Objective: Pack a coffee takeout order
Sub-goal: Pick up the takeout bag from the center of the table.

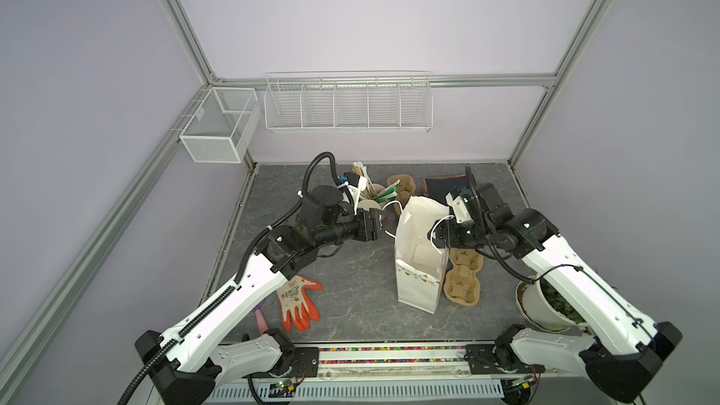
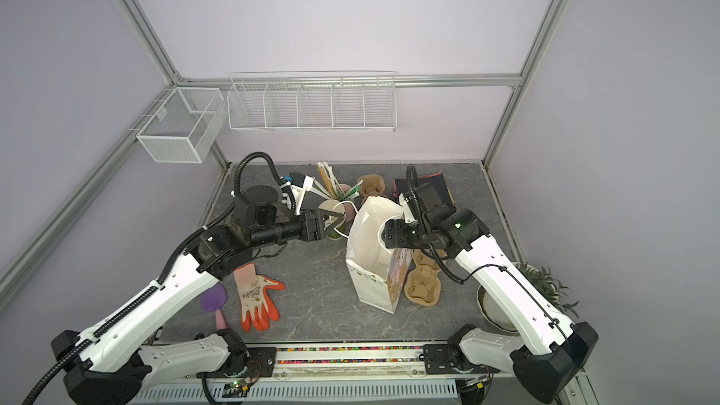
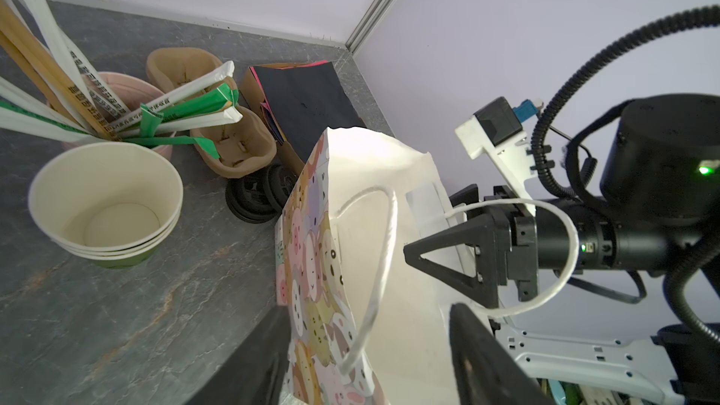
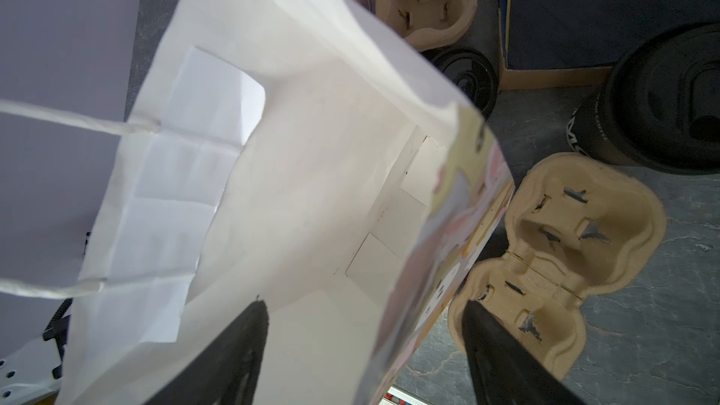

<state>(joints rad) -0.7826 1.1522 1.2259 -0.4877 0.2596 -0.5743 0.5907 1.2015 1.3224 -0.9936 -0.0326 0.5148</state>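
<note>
The right gripper stood open astride the paper bag's wall. The pulp two-cup carrier lay just beyond its outer finger, long axis along the bag. The left gripper, also open, was across the bag and farther off.

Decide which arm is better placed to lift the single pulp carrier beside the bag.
Right, probably: the right gripper is open at the bag rim, next to the carrier; the left gripper is across the bag from it.

One paper bag, two pulp carriers, three stacked cups, one black cup, one glove, two wire baskets.
</note>
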